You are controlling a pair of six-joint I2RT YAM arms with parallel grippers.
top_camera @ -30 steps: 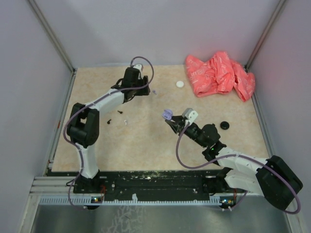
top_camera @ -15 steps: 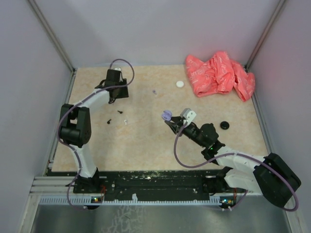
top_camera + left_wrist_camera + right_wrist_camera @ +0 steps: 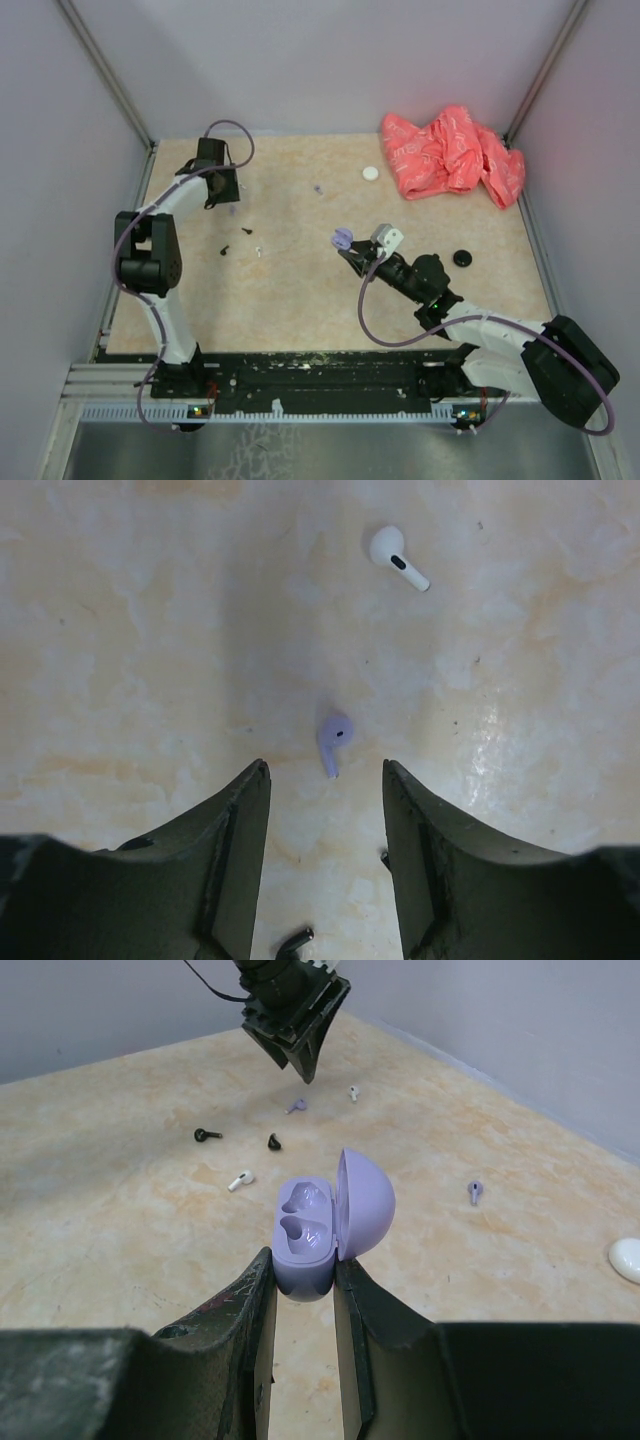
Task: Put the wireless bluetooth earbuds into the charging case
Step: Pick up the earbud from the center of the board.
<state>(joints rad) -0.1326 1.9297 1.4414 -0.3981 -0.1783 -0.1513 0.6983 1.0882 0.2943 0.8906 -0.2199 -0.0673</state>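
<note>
My right gripper [image 3: 303,1263] is shut on the open lavender charging case [image 3: 308,1232]. The case's lid stands up on the right and both sockets are empty. It is held above the table's middle [image 3: 342,240]. My left gripper [image 3: 325,770] is open and empty at the far left [image 3: 220,196], just above a pale purple earbud [image 3: 334,742] that lies ahead of its fingertips. A white earbud [image 3: 396,558] lies farther off. A second purple earbud [image 3: 318,188] lies at the back middle. Two black earbuds [image 3: 245,232] and a white earbud [image 3: 258,250] lie left of centre.
A crumpled pink cloth [image 3: 450,155] fills the back right corner. A round white case [image 3: 371,173] lies beside it, and a round black case [image 3: 462,258] lies to the right of my right arm. Grey walls close in three sides.
My left arm has swung left from the back middle to the far left and now hovers over the purple earbud. My right gripper has barely moved with the case.
</note>
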